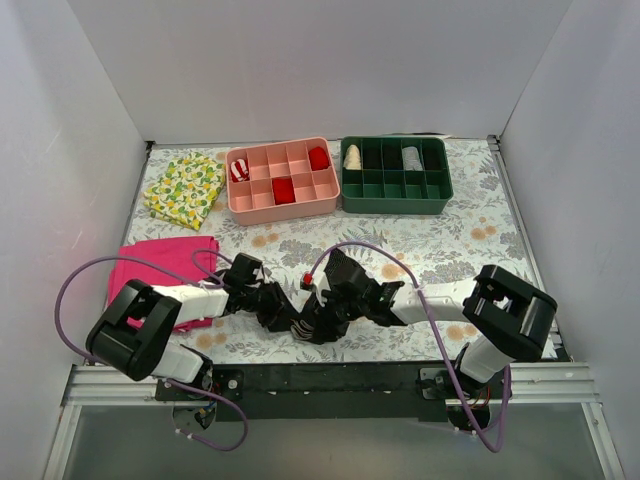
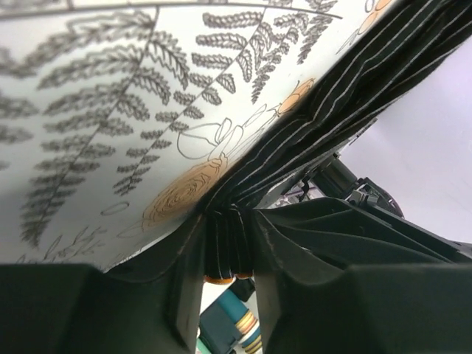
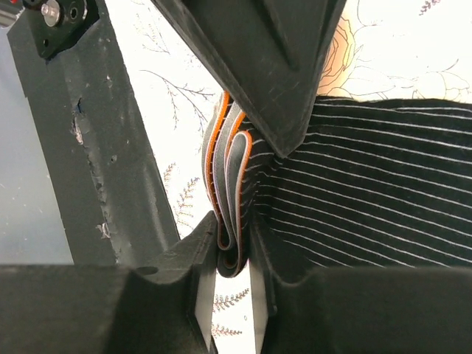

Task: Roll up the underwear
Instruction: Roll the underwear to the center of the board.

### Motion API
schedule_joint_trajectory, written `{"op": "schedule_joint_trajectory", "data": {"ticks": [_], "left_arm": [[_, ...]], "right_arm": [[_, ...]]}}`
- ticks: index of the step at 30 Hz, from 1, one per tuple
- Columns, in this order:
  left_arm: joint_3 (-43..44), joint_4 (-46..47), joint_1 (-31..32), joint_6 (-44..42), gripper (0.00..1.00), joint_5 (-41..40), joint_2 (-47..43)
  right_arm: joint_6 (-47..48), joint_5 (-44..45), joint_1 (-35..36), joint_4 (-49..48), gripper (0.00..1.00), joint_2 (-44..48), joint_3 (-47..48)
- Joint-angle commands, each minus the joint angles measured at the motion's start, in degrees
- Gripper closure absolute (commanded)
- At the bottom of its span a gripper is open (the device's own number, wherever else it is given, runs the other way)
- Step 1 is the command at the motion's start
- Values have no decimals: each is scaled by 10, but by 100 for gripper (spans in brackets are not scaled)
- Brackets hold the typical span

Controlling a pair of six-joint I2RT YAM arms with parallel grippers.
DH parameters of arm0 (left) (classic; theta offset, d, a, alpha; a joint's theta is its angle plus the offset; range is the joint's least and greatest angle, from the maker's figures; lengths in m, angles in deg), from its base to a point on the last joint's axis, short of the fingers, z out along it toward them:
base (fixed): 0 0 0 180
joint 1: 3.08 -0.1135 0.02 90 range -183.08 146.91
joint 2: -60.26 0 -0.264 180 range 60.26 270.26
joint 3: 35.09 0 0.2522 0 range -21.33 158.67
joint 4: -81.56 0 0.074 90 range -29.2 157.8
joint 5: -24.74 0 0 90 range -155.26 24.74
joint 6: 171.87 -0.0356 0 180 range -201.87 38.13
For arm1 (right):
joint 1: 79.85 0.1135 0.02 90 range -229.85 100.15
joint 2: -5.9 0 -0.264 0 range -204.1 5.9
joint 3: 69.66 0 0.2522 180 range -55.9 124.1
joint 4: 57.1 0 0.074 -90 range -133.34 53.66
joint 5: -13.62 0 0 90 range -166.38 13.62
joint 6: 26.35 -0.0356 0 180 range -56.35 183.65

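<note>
The underwear [image 1: 303, 326] is black with thin white stripes and an orange-edged waistband. It lies bunched on the floral table near the front edge, between my two grippers. My left gripper [image 1: 277, 308] is shut on a gathered fold of it; in the left wrist view the striped fabric [image 2: 346, 96] runs from the jaws [image 2: 228, 247] up to the right. My right gripper [image 1: 335, 308] is shut on the folded waistband; in the right wrist view the orange-edged folds [image 3: 230, 184] sit pinched between the fingers [image 3: 234, 247], with the striped fabric [image 3: 369, 199] spreading to the right.
A folded magenta cloth [image 1: 160, 265] lies by the left arm. A yellow lemon-print cloth [image 1: 185, 188] lies at the back left. A pink divided tray [image 1: 283, 205] and a green divided tray [image 1: 395, 203] hold rolled items at the back. Purple cables loop over both arms.
</note>
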Motion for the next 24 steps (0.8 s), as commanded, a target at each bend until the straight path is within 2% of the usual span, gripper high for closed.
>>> {"op": "schedule_joint_trajectory", "data": {"ticks": [1, 5, 10, 13, 14, 17, 24], "left_arm": [[-7, 10, 17, -10, 74, -13, 25], [-1, 12, 22, -11, 79, -14, 35], [-2, 13, 24, -10, 83, -14, 39], [-3, 13, 24, -10, 83, -13, 41], [-2, 13, 24, -11, 84, -13, 41], [-1, 14, 24, -11, 84, -12, 42], [5, 16, 24, -12, 84, -8, 52]], "right_arm": [[15, 36, 14, 29, 67, 10, 15], [18, 64, 29, 43, 56, 21, 19], [22, 162, 77, 78, 46, 58, 25], [34, 235, 115, 113, 44, 66, 43], [37, 291, 125, 123, 44, 67, 48], [50, 374, 163, 149, 43, 57, 65], [76, 484, 212, 173, 41, 22, 89]]}}
